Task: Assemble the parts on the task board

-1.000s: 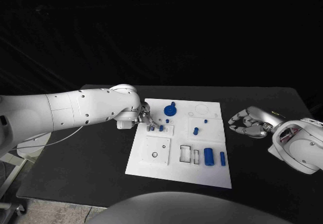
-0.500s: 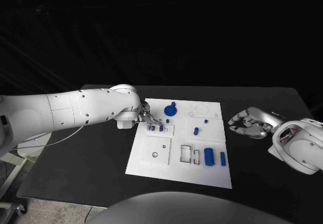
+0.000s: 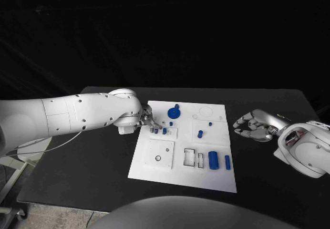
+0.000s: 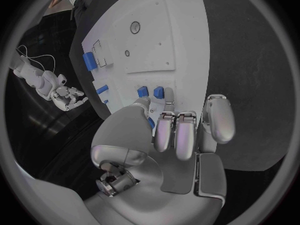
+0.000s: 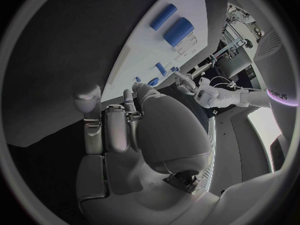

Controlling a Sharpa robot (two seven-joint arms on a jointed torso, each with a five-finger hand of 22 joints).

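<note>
The white task board (image 3: 216,179) lies mid-table. My left hand (image 3: 145,121) hovers at its left edge, fingers drawn together just short of two small blue pegs (image 3: 160,130) that stand side by side. In the left wrist view those pegs (image 4: 150,91) stand beyond my left hand (image 4: 181,130). A sliver of blue shows beside its thumb; I cannot tell whether it is held. My right hand (image 3: 253,126) rests off the board's right side, fingers curled on nothing, as the right wrist view (image 5: 134,130) also shows.
On the board are a blue disc with a knob (image 3: 174,112), three more small blue pegs (image 3: 200,134), a thick blue cylinder (image 3: 213,160) and a slim blue bar (image 3: 227,162). Rectangular slots (image 3: 194,158) and a square plate with a hole (image 3: 159,153) lie near the front.
My left arm has shifted a little, and its hand has drawn slightly left, away from the two pegs. The right hand and the parts have not moved.
</note>
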